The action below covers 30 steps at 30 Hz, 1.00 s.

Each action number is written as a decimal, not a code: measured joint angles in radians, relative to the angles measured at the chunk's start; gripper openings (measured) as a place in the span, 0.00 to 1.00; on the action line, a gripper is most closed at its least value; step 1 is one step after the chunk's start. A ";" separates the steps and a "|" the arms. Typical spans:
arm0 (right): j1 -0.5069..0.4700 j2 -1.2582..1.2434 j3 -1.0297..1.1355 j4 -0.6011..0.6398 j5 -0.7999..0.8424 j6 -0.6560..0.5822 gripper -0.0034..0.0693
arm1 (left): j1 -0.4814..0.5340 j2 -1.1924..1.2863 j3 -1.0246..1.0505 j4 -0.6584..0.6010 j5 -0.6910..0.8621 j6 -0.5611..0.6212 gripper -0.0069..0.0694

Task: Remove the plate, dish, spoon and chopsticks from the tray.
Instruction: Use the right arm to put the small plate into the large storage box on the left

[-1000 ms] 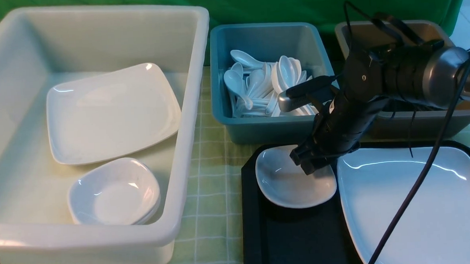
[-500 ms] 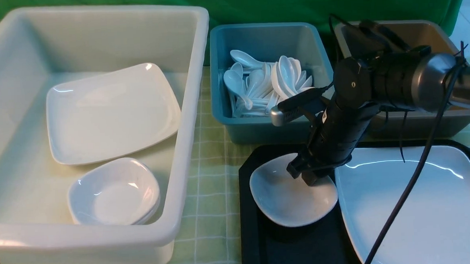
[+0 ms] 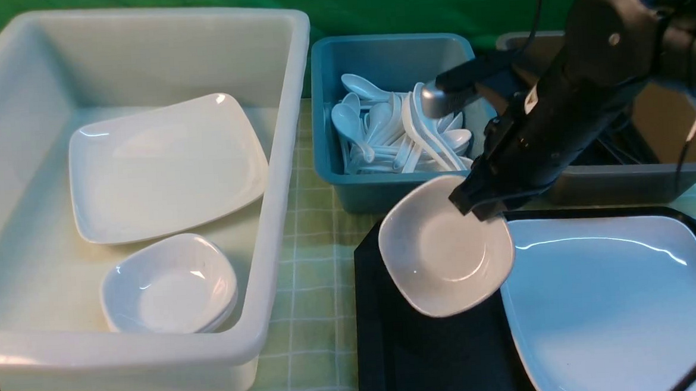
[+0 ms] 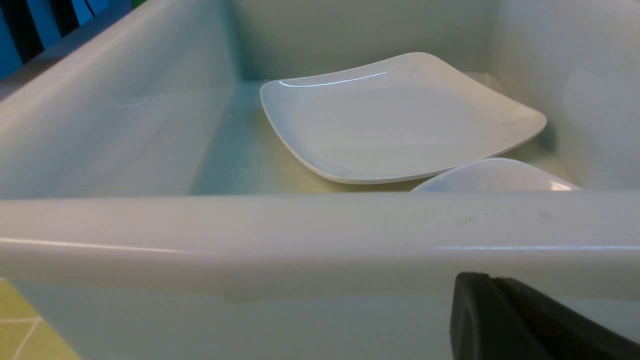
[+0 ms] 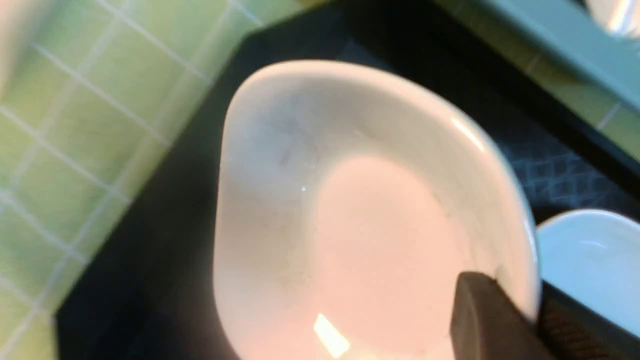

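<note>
The small white dish (image 3: pixel 446 247), deep and glossy with a rounded-square rim, hangs tilted from the right gripper (image 3: pixel 476 203), whose jaws are closed on its far rim, one dark finger (image 5: pixel 487 320) inside the bowl and the other outside it. From the jaws the dish spreads down and toward the robot, its hollow turned up and back toward it, held above the left part of the black tray (image 3: pixel 428 358). Just to the right of the jaws and lower, the large white plate (image 3: pixel 615 300) lies flat on the tray, its far-left edge partly covered by the dish. The tray sits on a pale green checked tablecloth (image 3: pixel 315 364), with a green backdrop (image 3: pixel 409 4) beyond. Behind the jaws stands a teal bin (image 3: pixel 388 56) heaped with white soup spoons (image 3: pixel 392 127), and to their right a brown bin (image 3: pixel 639 177), partly hidden by the arm. Well to the left of the jaws a big white tub (image 3: pixel 275 163) holds another square plate (image 3: pixel 162 169) and a stack of small dishes (image 3: pixel 168 285). The left gripper (image 4: pixel 525 325) sits just outside the tub's near wall; its jaws are shut.
</note>
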 joint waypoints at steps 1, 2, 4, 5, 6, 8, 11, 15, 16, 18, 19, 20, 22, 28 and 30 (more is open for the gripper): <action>0.000 -0.014 -0.011 0.013 0.018 -0.002 0.08 | 0.000 0.000 0.000 0.000 0.000 0.000 0.09; 0.000 -0.017 -0.017 0.020 0.022 -0.002 0.08 | 0.000 0.000 0.000 0.000 0.000 0.000 0.09; 0.000 -0.035 -0.064 0.074 0.040 -0.011 0.08 | 0.000 0.000 0.000 0.000 0.000 0.000 0.09; 0.000 -0.039 -0.097 0.112 0.041 -0.019 0.08 | 0.000 0.000 0.000 0.000 0.000 0.000 0.09; 0.004 -0.039 -0.135 0.154 0.035 -0.031 0.08 | 0.000 0.000 0.000 0.000 0.000 0.000 0.09; 0.032 -0.028 -0.233 0.240 -0.002 -0.060 0.08 | 0.000 0.000 0.000 0.000 0.000 0.000 0.09; 0.106 0.028 -0.351 0.282 -0.075 -0.071 0.08 | 0.000 0.000 0.000 0.000 0.000 0.000 0.09; 0.213 0.164 -0.487 0.300 -0.142 -0.082 0.08 | 0.000 0.000 0.000 0.000 0.000 0.000 0.09; 0.240 0.211 -0.523 0.303 -0.150 -0.082 0.08 | 0.000 0.000 0.000 0.000 0.000 0.000 0.09; 0.280 0.294 -0.582 0.303 -0.152 -0.082 0.08 | 0.000 0.000 0.000 0.000 0.000 0.000 0.09; 0.298 0.337 -0.611 0.303 -0.151 -0.082 0.08 | 0.000 0.000 0.000 0.000 0.000 0.000 0.09; 0.311 0.377 -0.635 0.303 -0.151 -0.082 0.08 | 0.000 0.000 0.000 0.000 0.000 0.000 0.09; 0.330 0.442 -0.676 0.302 -0.151 -0.082 0.08 | 0.000 0.000 0.000 0.000 0.000 0.000 0.09; 0.347 0.536 -0.705 0.300 -0.149 -0.082 0.09 | 0.000 0.000 0.000 0.000 0.000 0.000 0.09; 0.349 0.554 -0.705 0.300 -0.147 -0.082 0.10 | 0.000 0.000 0.000 0.000 0.000 0.000 0.09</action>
